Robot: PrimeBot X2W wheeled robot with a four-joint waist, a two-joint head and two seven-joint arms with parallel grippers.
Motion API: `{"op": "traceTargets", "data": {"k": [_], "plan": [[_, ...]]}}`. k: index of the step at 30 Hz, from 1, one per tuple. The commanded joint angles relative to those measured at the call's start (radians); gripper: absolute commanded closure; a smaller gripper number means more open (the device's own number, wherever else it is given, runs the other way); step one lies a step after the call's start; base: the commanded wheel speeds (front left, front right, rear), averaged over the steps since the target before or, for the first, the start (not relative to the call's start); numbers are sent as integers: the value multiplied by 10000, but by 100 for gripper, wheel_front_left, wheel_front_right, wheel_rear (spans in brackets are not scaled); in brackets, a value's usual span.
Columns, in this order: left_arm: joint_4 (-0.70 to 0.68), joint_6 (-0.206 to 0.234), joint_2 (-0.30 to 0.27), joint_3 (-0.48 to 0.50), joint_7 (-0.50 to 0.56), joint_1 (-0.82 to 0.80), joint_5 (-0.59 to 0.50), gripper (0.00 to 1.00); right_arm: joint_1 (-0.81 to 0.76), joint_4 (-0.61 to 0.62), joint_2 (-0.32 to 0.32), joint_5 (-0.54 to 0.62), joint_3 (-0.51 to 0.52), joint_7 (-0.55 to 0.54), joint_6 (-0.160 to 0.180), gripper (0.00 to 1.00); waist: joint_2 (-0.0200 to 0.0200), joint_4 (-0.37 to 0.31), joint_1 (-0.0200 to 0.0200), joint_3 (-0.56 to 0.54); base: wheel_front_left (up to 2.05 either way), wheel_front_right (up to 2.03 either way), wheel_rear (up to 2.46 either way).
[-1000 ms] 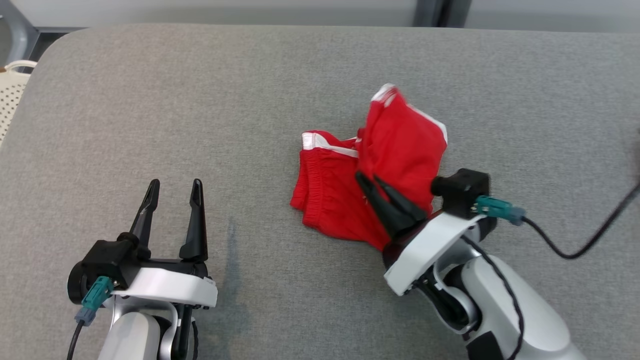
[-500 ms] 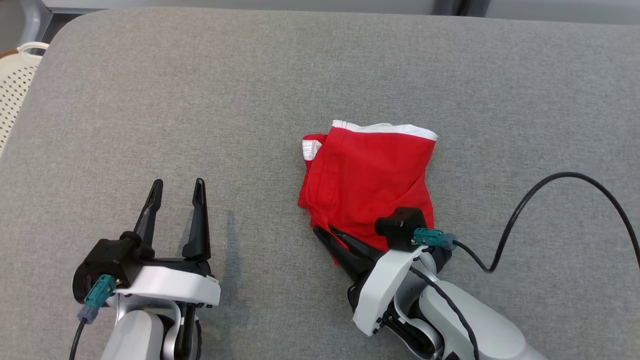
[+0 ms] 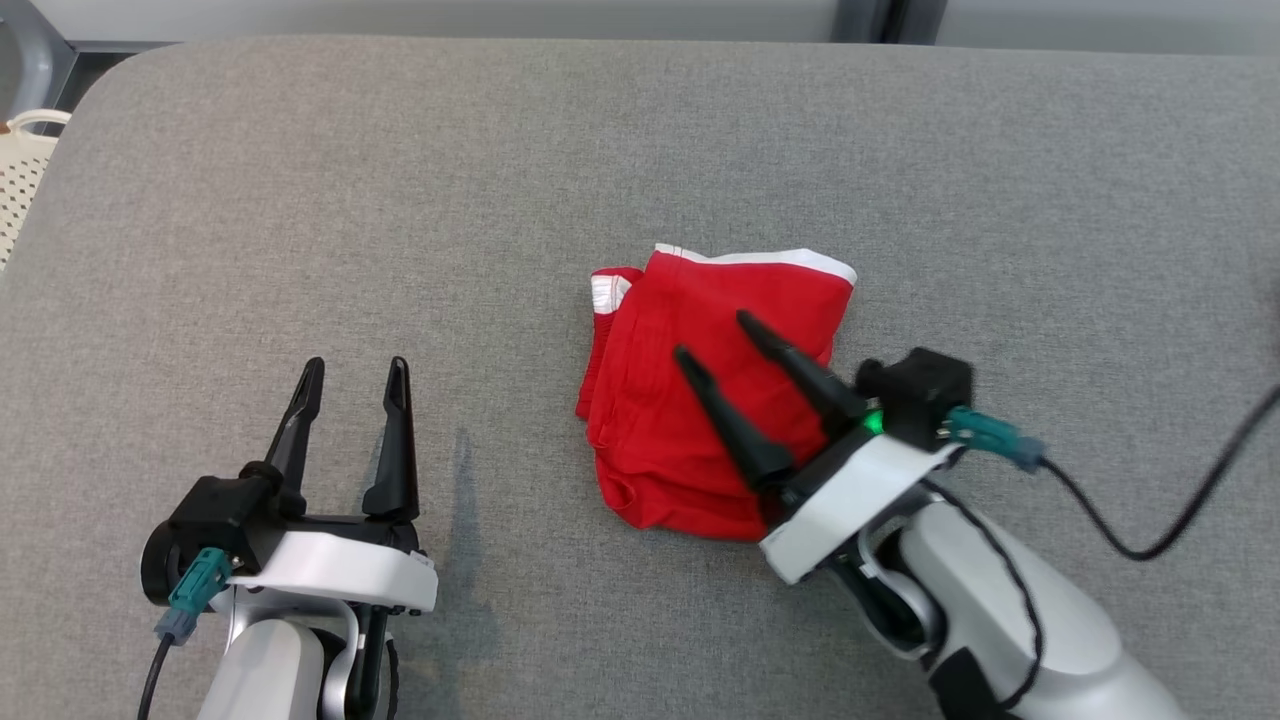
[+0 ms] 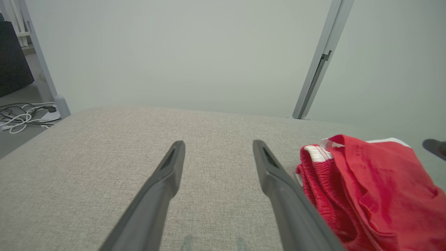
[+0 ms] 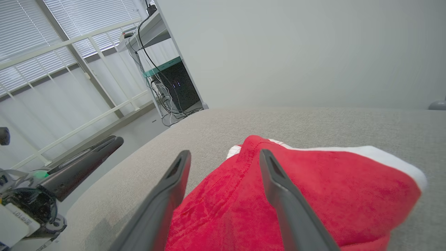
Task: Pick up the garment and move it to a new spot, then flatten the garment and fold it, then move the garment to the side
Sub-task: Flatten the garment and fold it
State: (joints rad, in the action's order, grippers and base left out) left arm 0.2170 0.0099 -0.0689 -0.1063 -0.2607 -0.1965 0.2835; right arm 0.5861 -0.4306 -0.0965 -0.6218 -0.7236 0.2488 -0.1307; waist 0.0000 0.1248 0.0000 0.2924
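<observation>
Looking at a red garment with white trim, folded over into a lumpy bundle. Sits a bit right of centre on the grey padded surface, white band along the far edge. Not gripped by anything. Right gripper: spread wide, nothing pinched between the two dark fingers, angled up and to the left over the near-right part of the cloth (touching the fabric or just hanging above it? can't tell). Through the right wrist view, just red cloth under and between those fingers, white band off to the right. Left gripper: also spread wide and empty, parked low on the left, well apart from the garment, fingers pointing away from the robot. Through the left wrist view, the bundle off to the right, past the right-hand finger. Also a black cable trailing off the right wrist, plus a cream perforated basket poking in at the far left edge.
</observation>
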Motion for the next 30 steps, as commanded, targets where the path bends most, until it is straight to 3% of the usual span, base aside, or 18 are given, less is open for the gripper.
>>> {"op": "traceTargets", "data": {"k": [1, 16, 30], "plan": [[-8, 54, -68, 40, -45, 3, -53, 0, -346, 223, -249, 281, 618, 119, -2, 0, 0, -46, 0, -67, 0, 0, 0], [-376, 279, -405, 124, -8, 582, -245, 0, -3107, 2048, -678, 2282, 5660, 128, -2, 0, 0, -503, 0, -674, 0, 0, 0], [-903, 539, -724, 55, 257, 1637, -326, 0, -5013, 3535, -410, 3236, 6639, -965, -2, 0, 0, -713, 0, -1798, 0, 0, 0]]}}
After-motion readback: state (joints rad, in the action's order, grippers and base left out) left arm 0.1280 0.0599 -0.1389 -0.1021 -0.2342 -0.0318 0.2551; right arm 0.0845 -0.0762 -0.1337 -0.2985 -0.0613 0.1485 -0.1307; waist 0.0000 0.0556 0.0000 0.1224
